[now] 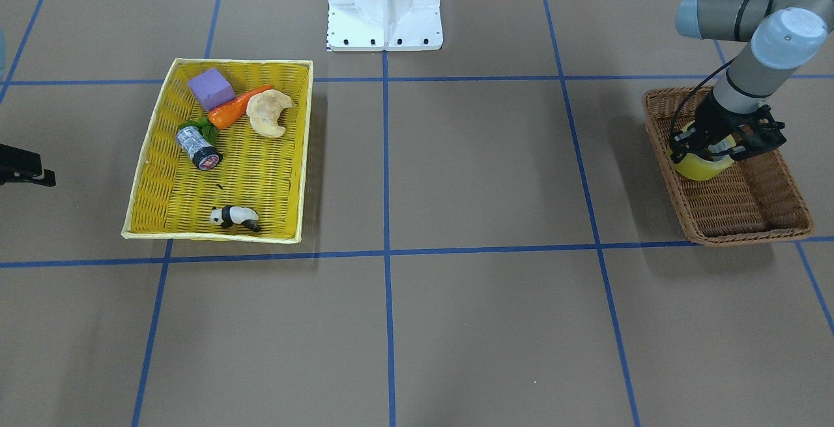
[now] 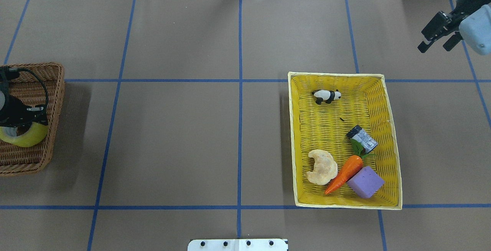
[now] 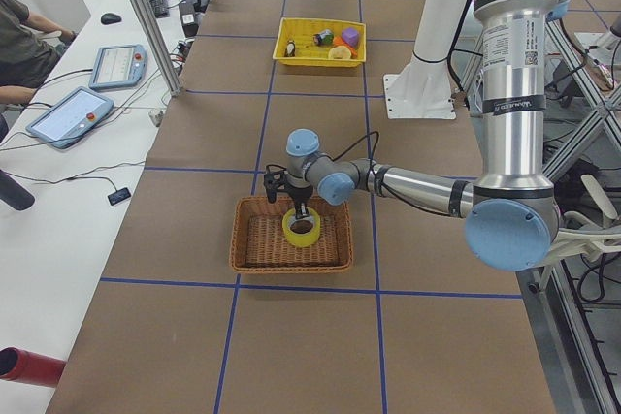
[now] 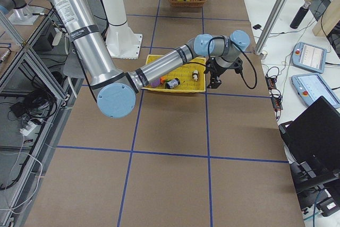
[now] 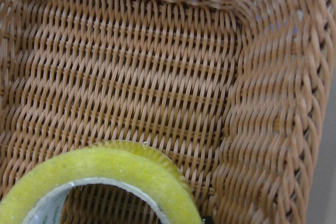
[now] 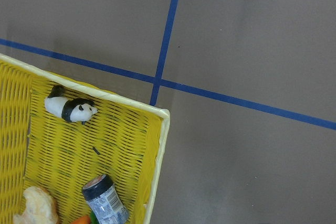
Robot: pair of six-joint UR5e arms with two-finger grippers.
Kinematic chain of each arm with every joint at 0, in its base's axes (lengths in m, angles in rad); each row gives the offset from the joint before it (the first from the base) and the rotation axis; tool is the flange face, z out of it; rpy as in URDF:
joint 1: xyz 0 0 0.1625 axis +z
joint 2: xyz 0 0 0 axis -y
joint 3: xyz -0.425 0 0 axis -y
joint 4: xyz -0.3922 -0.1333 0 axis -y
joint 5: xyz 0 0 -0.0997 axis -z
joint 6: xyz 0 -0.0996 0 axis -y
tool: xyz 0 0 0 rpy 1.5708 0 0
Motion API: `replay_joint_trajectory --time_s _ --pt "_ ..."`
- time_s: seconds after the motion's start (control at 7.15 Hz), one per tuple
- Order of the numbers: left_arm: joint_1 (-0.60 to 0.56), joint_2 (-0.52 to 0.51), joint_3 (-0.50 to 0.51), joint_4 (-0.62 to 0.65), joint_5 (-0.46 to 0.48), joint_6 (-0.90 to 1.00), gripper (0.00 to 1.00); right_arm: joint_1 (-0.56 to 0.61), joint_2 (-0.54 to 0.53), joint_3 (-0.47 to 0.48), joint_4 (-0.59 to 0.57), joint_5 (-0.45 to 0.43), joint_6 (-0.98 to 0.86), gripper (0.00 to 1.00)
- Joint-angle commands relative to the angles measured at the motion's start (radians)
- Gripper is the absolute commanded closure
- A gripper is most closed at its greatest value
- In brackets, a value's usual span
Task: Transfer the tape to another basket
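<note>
The tape (image 1: 702, 167), a yellowish roll with a pale core, is tilted in my left gripper (image 1: 711, 150) over the floor of the dark brown wicker basket (image 1: 749, 208). The gripper is opening around the roll's wall. In the overhead view the tape (image 2: 23, 137) is in the basket (image 2: 51, 101) at the table's left edge, under the left gripper (image 2: 22, 122). The left wrist view shows the tape's rim (image 5: 113, 169) close above the basket's weave (image 5: 142, 82). My right gripper (image 2: 435, 46) is open and empty, beyond the yellow tray's far right corner.
The yellow woven tray (image 2: 391, 128) holds a toy panda (image 2: 326, 96), a small silver cylinder (image 2: 361, 138), a carrot (image 2: 345, 173), a purple block (image 2: 365, 182) and a pale pastry (image 2: 322, 172). The robot's white base (image 1: 384, 3) stands at the table's near edge.
</note>
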Motion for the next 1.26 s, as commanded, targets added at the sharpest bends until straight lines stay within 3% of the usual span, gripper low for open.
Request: replay_joint_trajectory --time_s 0.0,0.14,0.42,0.56,0.98,1.12 --pt "-0.001 0.006 -0.004 0.001 0.007 0.013 0.02 -0.001 -0.005 -0.003 0.023 0.002 0.017 0.1" --pt "-0.013 0.009 -0.025 0.002 -0.001 0.028 0.02 -0.001 -0.004 -0.001 0.023 0.005 0.031 0.1" --pt "-0.051 0.114 -0.15 0.004 -0.011 0.131 0.02 -0.001 -0.002 -0.001 0.023 0.007 0.033 0.1" --pt "-0.109 0.124 -0.172 0.004 -0.062 0.157 0.02 -0.001 -0.002 0.0 0.024 0.007 0.033 0.1" --pt "-0.318 0.144 -0.172 0.022 -0.2 0.397 0.02 -0.001 -0.007 0.008 0.067 -0.014 0.033 0.07" --pt "-0.345 0.139 -0.178 0.083 -0.215 0.508 0.02 -0.001 -0.007 0.014 0.088 -0.083 0.033 0.06"
